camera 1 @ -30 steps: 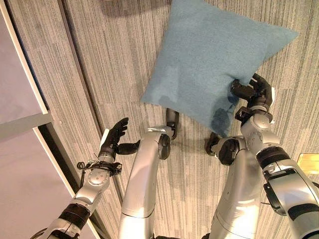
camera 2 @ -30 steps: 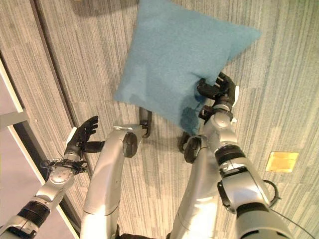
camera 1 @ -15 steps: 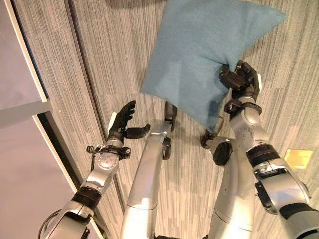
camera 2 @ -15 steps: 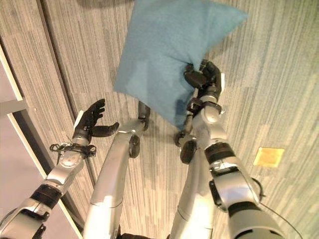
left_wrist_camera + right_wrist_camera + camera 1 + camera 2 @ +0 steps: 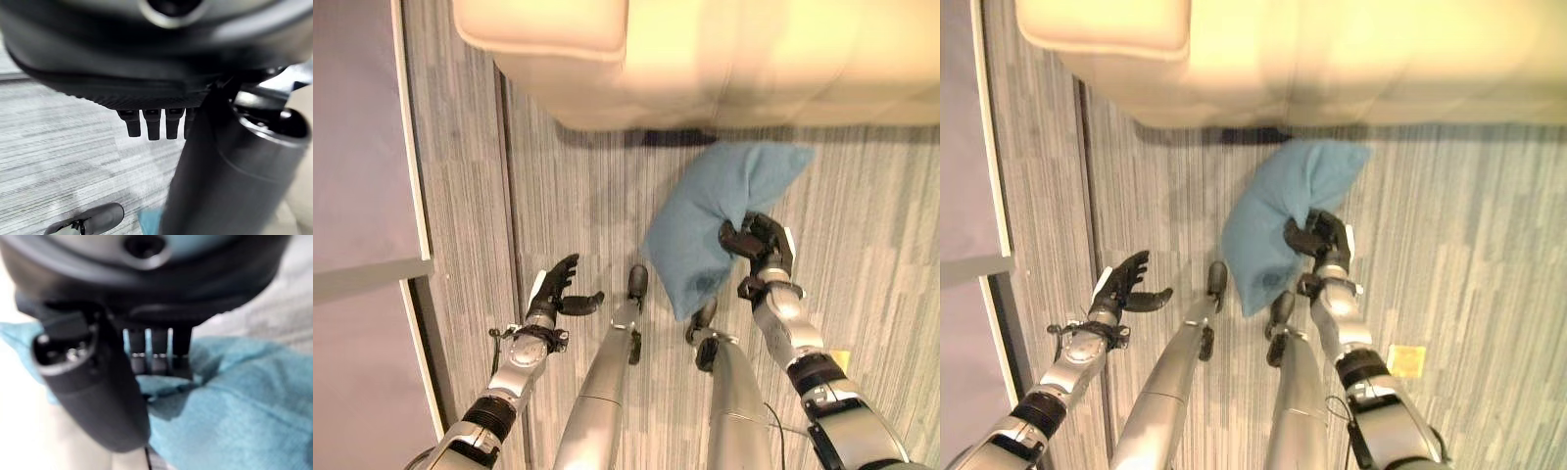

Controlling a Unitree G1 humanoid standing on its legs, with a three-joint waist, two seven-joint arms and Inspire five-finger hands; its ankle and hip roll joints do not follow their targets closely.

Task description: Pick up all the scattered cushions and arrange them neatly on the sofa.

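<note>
Right hand (image 5: 759,245) was clamped on the blue cushion (image 5: 705,235), fingers and thumb curled into the fabric near one edge; the right wrist view showed the fingers (image 5: 156,352) dug into a bunched fold of the blue cloth. Cushion hung in the air from that grip, its upper corner lifted toward the sofa (image 5: 724,59), its lower end drooping above the floor, no part of it touching the sofa. It sat just in front of the sofa's front edge, roughly below the middle of the seat. Sofa was cream-coloured, padded, running across the top of the head views, with a rounded arm at the robot's left end. Left hand (image 5: 553,294) was held out low on the robot's left, well apart from the cushion, fingers straight and spread, thumb out, holding nothing. Grey striped carpet (image 5: 568,196) lay underneath. A pale wall panel (image 5: 357,147) ran along the robot's left. A small yellow square (image 5: 1406,360) lay on the carpet to the right.
</note>
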